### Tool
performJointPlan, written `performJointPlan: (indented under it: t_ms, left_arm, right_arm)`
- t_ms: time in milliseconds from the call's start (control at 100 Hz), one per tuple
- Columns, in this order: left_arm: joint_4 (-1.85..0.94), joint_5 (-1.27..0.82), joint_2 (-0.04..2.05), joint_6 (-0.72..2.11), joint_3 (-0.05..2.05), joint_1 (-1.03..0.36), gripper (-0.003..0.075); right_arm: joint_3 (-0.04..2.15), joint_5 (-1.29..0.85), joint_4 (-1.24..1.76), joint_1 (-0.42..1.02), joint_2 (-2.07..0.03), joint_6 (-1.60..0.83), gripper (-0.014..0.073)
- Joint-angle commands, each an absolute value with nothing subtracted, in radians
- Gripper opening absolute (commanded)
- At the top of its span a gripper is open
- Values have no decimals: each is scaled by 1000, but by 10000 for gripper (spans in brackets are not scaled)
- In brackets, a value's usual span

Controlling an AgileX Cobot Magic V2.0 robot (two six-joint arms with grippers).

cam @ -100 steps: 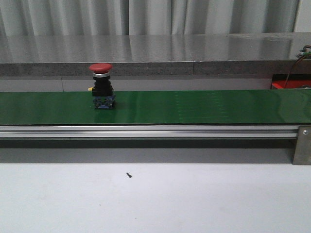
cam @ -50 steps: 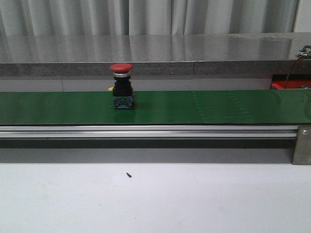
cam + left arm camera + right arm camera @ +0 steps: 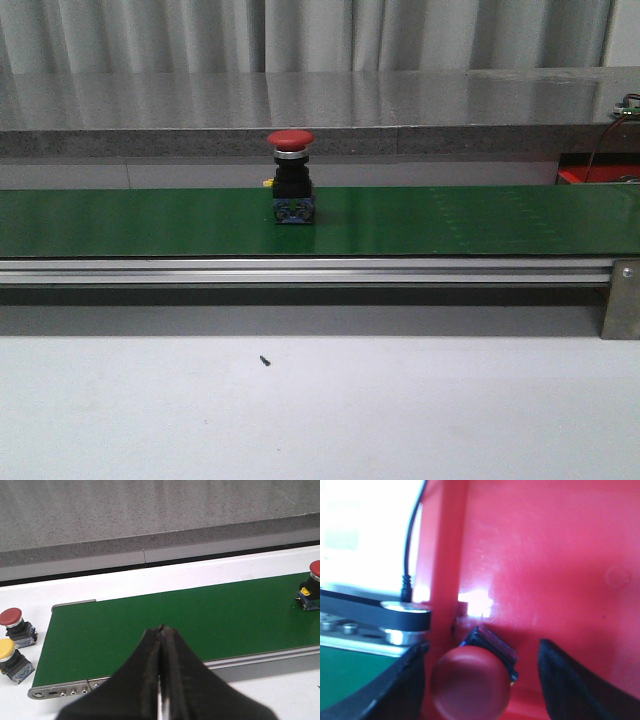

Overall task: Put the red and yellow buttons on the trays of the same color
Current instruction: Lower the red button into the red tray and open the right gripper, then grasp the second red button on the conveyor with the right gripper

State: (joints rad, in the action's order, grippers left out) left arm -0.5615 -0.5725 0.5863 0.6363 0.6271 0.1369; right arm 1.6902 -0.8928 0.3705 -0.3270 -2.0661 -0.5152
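Note:
A red button (image 3: pixel 290 180) stands upright on the green conveyor belt (image 3: pixel 450 220), left of centre; it also shows at the edge of the left wrist view (image 3: pixel 312 582). My left gripper (image 3: pixel 161 629) is shut and empty above the belt's near end. Beside that end, off the belt, stand another red button (image 3: pixel 14 622) and a yellow button (image 3: pixel 11 655). My right gripper (image 3: pixel 484 646) is open over the red tray (image 3: pixel 545 555). A third red button (image 3: pixel 470 682) lies tilted on the tray between its fingers, apart from both. No yellow tray is in view.
A corner of the red tray (image 3: pixel 580 176) shows at the far right behind the belt. The belt's metal rail (image 3: pixel 300 270) runs along its front, with a bracket (image 3: pixel 622 300) at the right. A grey ledge (image 3: pixel 300 140) runs behind. A roller and black cable (image 3: pixel 407 610) sit beside the tray.
The red button on the belt has travelled to the right, from about a third of the way along to nearly the middle. Nothing else in the front view moved.

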Motion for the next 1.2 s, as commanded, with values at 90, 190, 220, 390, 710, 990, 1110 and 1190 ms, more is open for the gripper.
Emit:
performJointPlan:
  t_ms: [90,190,220,390,710,990,1110,1190]
  left_arm:
    - [-594,-506,588,637,653,131,-20]
    - [-594,-506,588,637,653,131,-20]
    - [-594,-506,588,637,653,131,-20]
    - [-594,-506,588,637,653,131,-20]
    - [-594,-506,588,637,653,131,-20]
    - [-594,-507,588,637,653,131,-20]
    - [-594,-507,588,637,653,131,-20]
    - [-594,-507,588,637,653,131,-20]
  right_arm:
    - [1727,-941,386,-334,-1908,-508,489]
    - [1727,-1007,386,-331,-1852,-484,489]
    - [1727,-1027,386,-326,-1831,-480,489]
    - [1713,-1119,387,-267,-1735,-478,489]
    - [1536,-1080,359,-60,-1570,-478,489]
    - [1496,-1003,340,132,-1571,-479,440]
    - [1496,-959,329,188,-1589,-479,440]
    - [1496,-935,328,213,-1604,-479,440]
